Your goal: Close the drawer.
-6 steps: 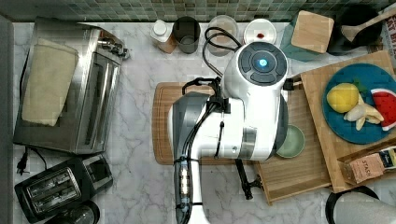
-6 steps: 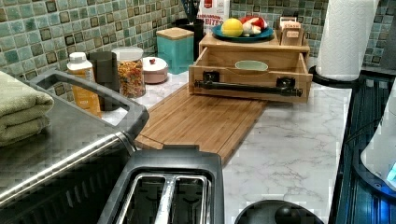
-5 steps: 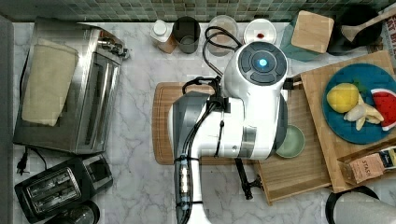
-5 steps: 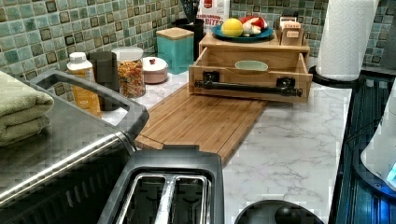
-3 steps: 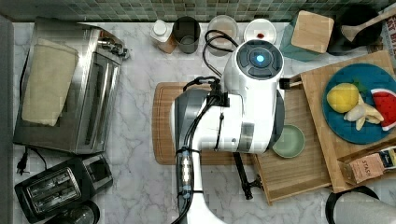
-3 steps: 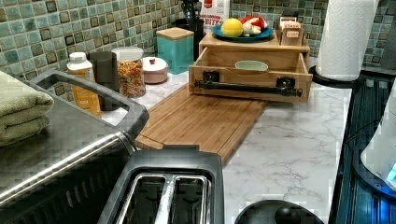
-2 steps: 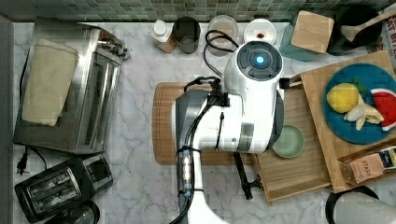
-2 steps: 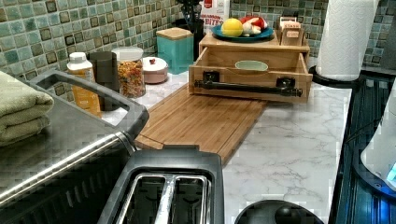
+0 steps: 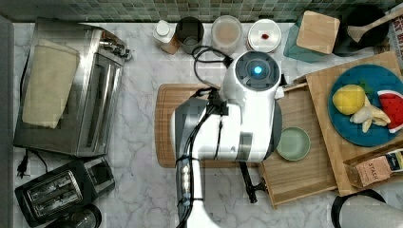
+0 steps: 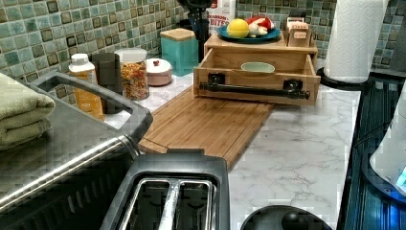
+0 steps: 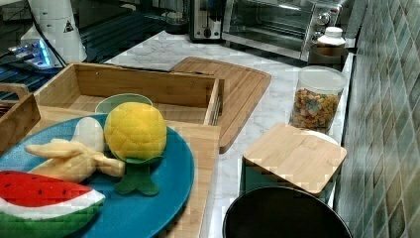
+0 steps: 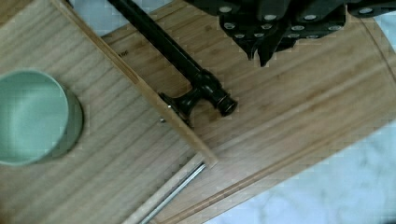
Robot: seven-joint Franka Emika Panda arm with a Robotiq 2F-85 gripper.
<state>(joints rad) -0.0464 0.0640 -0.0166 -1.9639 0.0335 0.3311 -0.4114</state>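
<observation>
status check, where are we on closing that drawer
Gripper above the cutting board, clear of the handle, touching nothing. Drawer pulled out, green bowl inside. Nothing blocking its path back in.

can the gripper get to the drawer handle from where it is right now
Probably yes. In the wrist view the gripper hangs over the cutting board just off the handle, with nothing between them.

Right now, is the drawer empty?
No, in the left view a green bowl sits inside the open drawer.
</observation>
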